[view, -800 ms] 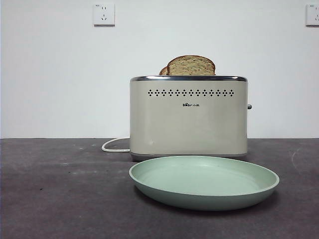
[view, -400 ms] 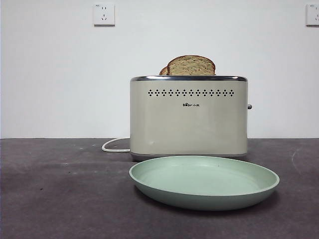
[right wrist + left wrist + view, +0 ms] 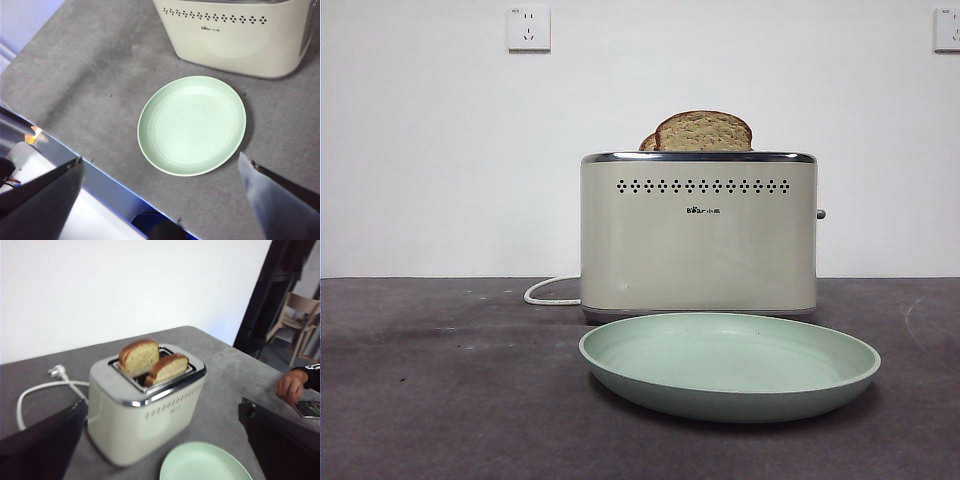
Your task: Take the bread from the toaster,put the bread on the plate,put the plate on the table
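The cream toaster (image 3: 698, 240) stands mid-table with two slices poking out of its top. The bread (image 3: 703, 131), the wider brown slice, sits in the slot nearest the holed face and also shows in the left wrist view (image 3: 169, 369). The pale green plate (image 3: 730, 365) lies flat on the dark table (image 3: 440, 400) just in front of the toaster. My left gripper (image 3: 161, 407) hovers open above and to the side of the toaster, apart from it. Over the plate (image 3: 192, 125), my right gripper (image 3: 160, 157) is open and holds nothing. Neither arm shows in the front view.
A smaller slice (image 3: 647, 143) stands behind the bread. The white cord (image 3: 550, 292) loops out behind the toaster's left side. A person's hand (image 3: 295, 387) rests at the table's edge. The table's near edge (image 3: 65, 145) runs below the plate in the right wrist view.
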You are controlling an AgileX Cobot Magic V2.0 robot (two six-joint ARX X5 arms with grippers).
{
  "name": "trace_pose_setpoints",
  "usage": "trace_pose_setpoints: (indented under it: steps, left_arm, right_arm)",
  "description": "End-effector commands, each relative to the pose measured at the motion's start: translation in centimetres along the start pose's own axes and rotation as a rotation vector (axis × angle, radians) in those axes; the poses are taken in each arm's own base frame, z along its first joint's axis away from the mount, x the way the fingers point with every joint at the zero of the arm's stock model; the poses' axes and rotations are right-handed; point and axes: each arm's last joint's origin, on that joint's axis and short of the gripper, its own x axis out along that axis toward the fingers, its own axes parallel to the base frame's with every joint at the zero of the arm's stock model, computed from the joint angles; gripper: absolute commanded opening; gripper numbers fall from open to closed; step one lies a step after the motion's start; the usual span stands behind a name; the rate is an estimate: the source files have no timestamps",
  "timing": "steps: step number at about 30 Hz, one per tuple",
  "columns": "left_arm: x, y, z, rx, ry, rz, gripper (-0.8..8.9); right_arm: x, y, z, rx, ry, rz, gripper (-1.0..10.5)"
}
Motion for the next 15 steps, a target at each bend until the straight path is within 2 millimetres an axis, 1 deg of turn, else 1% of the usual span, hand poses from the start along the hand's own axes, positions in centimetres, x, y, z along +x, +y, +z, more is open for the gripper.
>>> trace_pose_setpoints:
  steps: [1,5,8,12,15]
  left_arm:
    - [2.9,1.1,-0.1,0.021,0.004,-0.05,5.91]
    - [7.5,1.9,-0.9,0.033,0.012,-0.103,5.91]
    - [10.9,2.2,-1.8,0.051,0.003,-0.113,5.9]
    - [14.4,2.4,-3.0,0.073,-0.024,-0.12,5.9]
    - [17.1,2.6,-3.6,0.076,-0.006,-0.126,5.9]
  right_arm:
    - [0.3,-0.1,0.1,0.006,0.009,0.001,5.7]
    - [0.8,-0.4,0.4,0.018,0.03,0.001,5.7]
    - [1.2,-0.7,0.5,0.028,0.046,0.002,5.7]
    - [1.5,-0.9,0.7,0.037,0.062,0.002,5.7]
    - [1.8,-1.0,0.8,0.043,0.072,0.002,5.7]
